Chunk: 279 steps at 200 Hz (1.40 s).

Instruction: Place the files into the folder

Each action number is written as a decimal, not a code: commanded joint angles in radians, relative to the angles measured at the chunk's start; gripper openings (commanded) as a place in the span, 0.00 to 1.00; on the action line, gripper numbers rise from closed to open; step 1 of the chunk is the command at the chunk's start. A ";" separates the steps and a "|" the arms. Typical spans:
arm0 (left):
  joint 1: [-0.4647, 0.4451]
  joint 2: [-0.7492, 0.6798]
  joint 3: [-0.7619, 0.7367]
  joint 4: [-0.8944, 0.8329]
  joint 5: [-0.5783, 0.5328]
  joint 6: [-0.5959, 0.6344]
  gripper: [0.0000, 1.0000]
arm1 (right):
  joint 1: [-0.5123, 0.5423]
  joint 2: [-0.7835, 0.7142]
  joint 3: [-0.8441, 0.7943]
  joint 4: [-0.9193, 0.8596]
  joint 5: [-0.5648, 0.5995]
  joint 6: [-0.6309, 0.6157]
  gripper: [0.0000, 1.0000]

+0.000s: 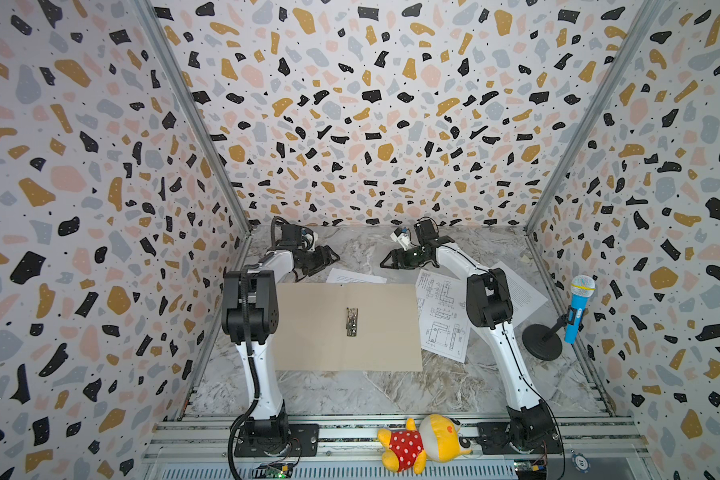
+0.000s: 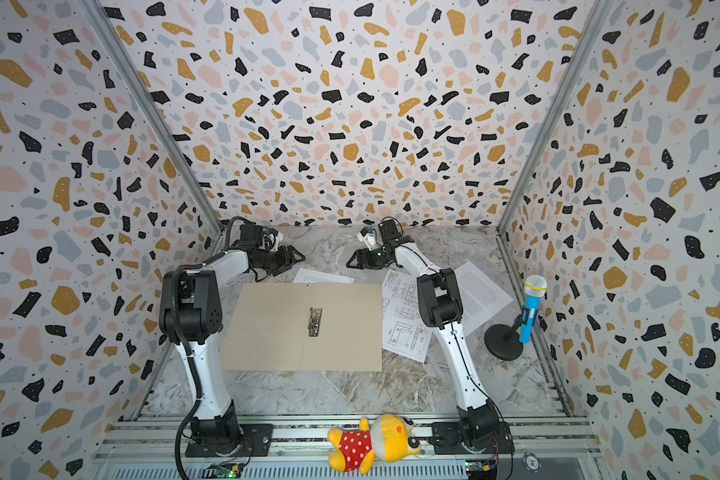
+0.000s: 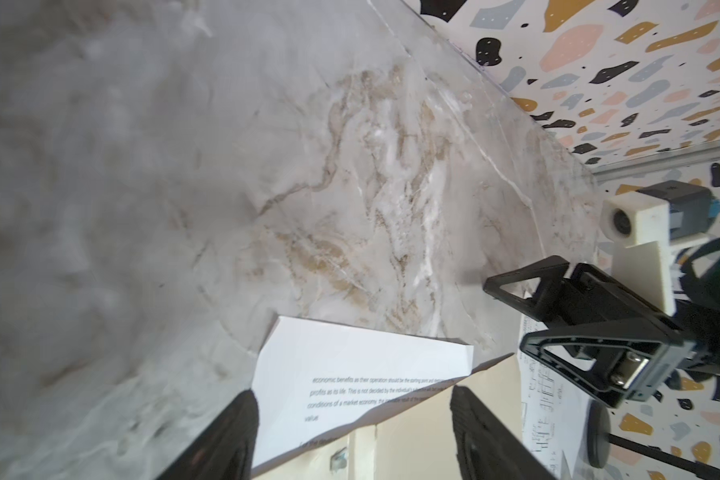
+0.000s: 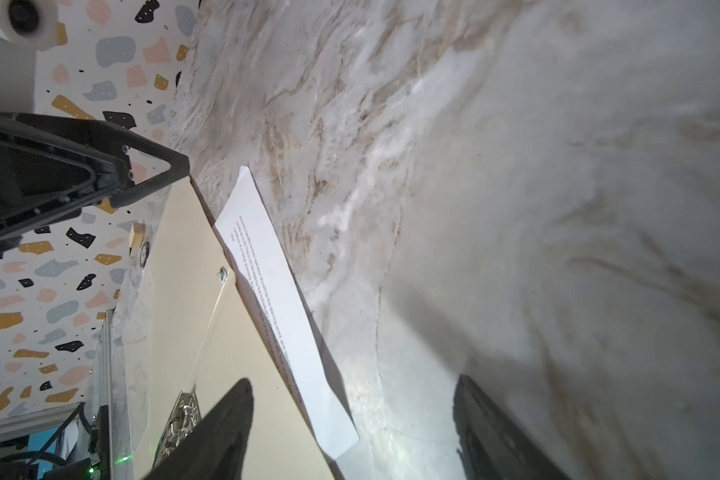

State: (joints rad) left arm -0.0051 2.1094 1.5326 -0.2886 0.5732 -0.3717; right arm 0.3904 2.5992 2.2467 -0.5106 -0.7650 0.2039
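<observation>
Lying open and flat mid-table [image 1: 391, 386], the folder [image 1: 308, 332] showed its metal clip [image 1: 352, 322] at the spine. One text sheet [image 1: 356, 275] stuck out from under its far edge, the drawing sheet [image 1: 443, 316] lay at its right edge, and a second text sheet [image 1: 520, 291] sat farther right. The left gripper [image 1: 329, 257] and right gripper [image 1: 389, 262] hung beyond the far edge, jaws apart, holding nothing.

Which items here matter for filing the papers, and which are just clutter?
Job: open tan folder with its metal clip; text sheet sticking out at the folder's far edge; line-drawing sheet beside it; second text sheet beneath the right arm.
Clutter: blue toy microphone on black stand; yellow plush toy; poker chip.
</observation>
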 commanded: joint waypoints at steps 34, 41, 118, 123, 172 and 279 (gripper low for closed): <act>0.005 -0.042 -0.057 -0.133 -0.121 0.104 0.81 | 0.033 -0.147 -0.123 -0.013 0.025 0.064 0.79; 0.005 -0.052 -0.067 -0.133 -0.127 0.106 0.82 | 0.033 -0.152 -0.135 -0.015 0.026 0.066 0.79; 0.004 -0.163 -0.178 -0.123 -0.180 0.104 0.86 | 0.007 -0.242 -0.268 -0.039 0.023 0.010 0.77; 0.004 -0.168 -0.183 -0.121 -0.179 0.103 0.86 | 0.008 -0.243 -0.271 -0.039 0.016 0.010 0.76; -0.001 -0.253 -0.257 -0.112 -0.207 0.072 0.86 | 0.008 -0.291 -0.320 -0.050 0.018 -0.008 0.77; -0.085 -0.605 -0.647 0.064 -0.300 -0.173 0.89 | 0.049 -0.317 -0.305 0.082 0.198 -0.099 0.80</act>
State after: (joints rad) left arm -0.0586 1.5635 0.9375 -0.2985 0.3103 -0.4599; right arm 0.3904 2.2627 1.8595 -0.4397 -0.6483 0.1848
